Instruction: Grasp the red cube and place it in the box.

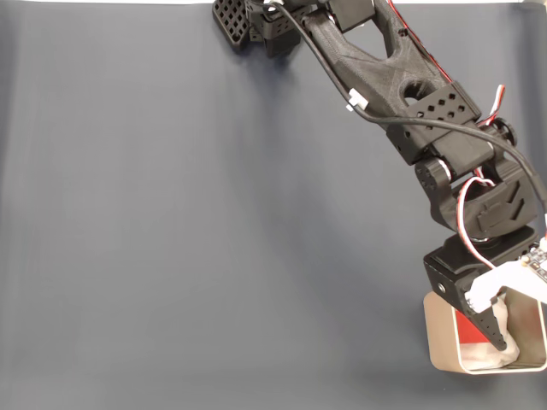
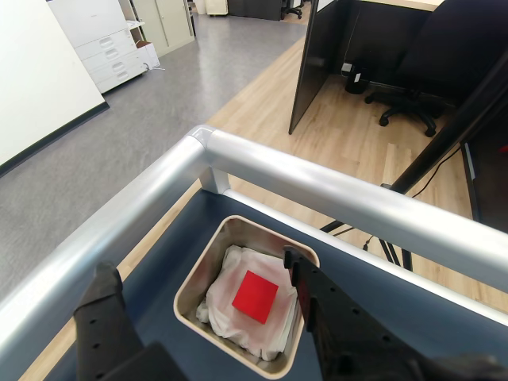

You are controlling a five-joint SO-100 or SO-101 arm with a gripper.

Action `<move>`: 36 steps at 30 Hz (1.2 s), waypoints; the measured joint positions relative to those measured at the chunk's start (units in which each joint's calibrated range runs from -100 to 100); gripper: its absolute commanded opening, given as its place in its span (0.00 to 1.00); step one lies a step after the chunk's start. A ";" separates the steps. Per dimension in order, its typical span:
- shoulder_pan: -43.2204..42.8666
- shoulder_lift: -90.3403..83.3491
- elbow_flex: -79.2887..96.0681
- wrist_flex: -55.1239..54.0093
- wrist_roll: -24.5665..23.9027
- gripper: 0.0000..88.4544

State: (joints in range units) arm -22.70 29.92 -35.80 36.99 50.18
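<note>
The red cube (image 2: 255, 296) lies flat on the white wadding inside the beige box (image 2: 195, 276). My gripper (image 2: 198, 267) hangs above the box, open, with its black fingers (image 2: 306, 295) spread to either side of the cube and nothing held between them. In the fixed view the box (image 1: 439, 335) stands at the lower right edge of the table. The gripper (image 1: 504, 338) reaches down into it, and a patch of the red cube (image 1: 467, 330) shows beside the black finger. The arm hides part of the box's inside there.
The dark blue-grey table surface (image 1: 188, 239) spreads wide to the left of the box. A silver rail (image 2: 333, 194) borders the table just beyond the box, with office floor and a chair (image 2: 413, 95) past it. The arm's base (image 1: 256, 21) sits at the top.
</note>
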 measured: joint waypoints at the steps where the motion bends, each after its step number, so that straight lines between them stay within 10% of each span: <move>1: 0.00 0.00 0.00 0.00 0.00 0.52; 21: 0.00 0.00 0.00 0.00 0.05 0.48; 30: 0.37 0.00 4.25 -0.08 1.22 0.01; 36: 2.82 -6.08 9.49 -0.08 1.37 0.00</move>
State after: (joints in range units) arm -19.88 23.84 -26.31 36.91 51.55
